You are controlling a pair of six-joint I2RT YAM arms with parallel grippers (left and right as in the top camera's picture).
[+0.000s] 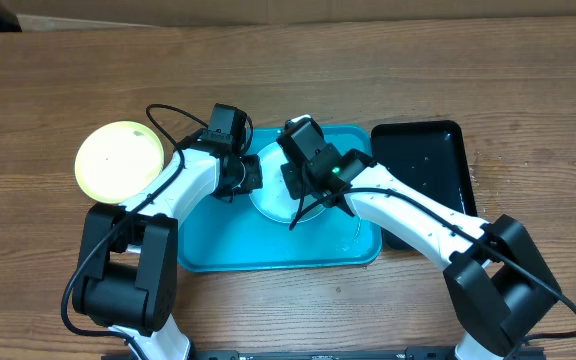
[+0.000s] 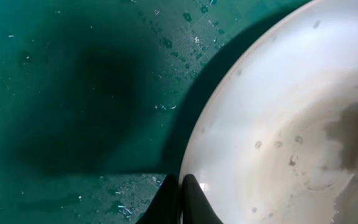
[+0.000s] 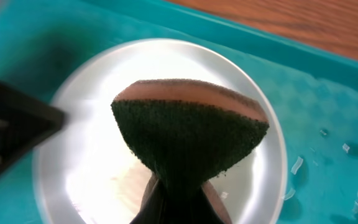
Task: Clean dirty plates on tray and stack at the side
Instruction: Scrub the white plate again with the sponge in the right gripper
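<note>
A white plate [image 1: 273, 195] lies on the wet turquoise tray [image 1: 218, 250]. My left gripper [image 1: 251, 173] is shut on the plate's left rim; the left wrist view shows the fingers [image 2: 180, 202] pinching the rim of the plate [image 2: 278, 124], which has small specks. My right gripper [image 1: 306, 185] is shut on a sponge [image 3: 188, 137], dark green with a tan back, held over the plate [image 3: 104, 168] in the right wrist view. A lime-green plate [image 1: 118, 160] sits on the table left of the tray. The white plate looks light blue in the overhead view.
A black glossy tray [image 1: 423, 160] lies right of the turquoise tray, partly under my right arm. Water drops lie on the turquoise tray [image 2: 73, 93]. The wooden table [image 1: 528, 100] surrounds everything.
</note>
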